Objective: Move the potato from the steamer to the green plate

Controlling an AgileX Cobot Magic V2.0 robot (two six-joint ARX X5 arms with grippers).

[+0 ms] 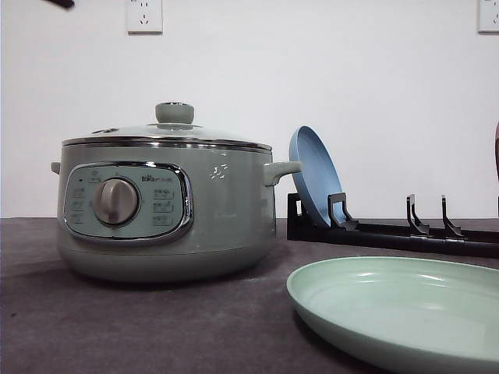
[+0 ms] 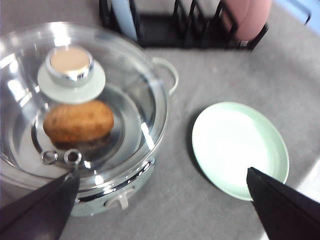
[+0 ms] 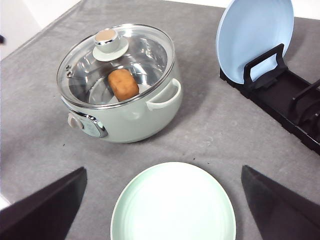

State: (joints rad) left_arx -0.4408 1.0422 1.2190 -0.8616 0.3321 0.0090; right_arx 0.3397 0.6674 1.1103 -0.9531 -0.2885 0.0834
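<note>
So the orange-brown oval potato [image 3: 123, 83] is sitting at the bottom of the big round sage-green electric steamer [image 1: 168, 210], and the knobbed glass lid [image 3: 111, 55] is on top, closed over it (you can see the spud straight through the glass in both wrist views). The steamer stands on the grey tabletop [image 1: 117, 327] with its grey dial [image 1: 115, 201] and button panel facing the front camera.

Just beside the steamer, toward the robot's right, lies the wide, shallow mint-green plate [image 3: 173, 206], flat on the table with nothing on it, close to the pot but not touching. Behind it there's a black wire dish rack [image 1: 390, 230] with a round blue plate [image 1: 313, 176] propped up on edge in the slot nearest the steamer's side handle. A pink item [image 2: 247, 19] also stands in the rack, too blurry to name.

The left gripper [image 2: 162, 200] hangs above the steamer's edge and the green plate, fingers spread wide, gripping nothing. The right gripper [image 3: 162, 205] hovers over the green plate, likewise wide open and empty.
</note>
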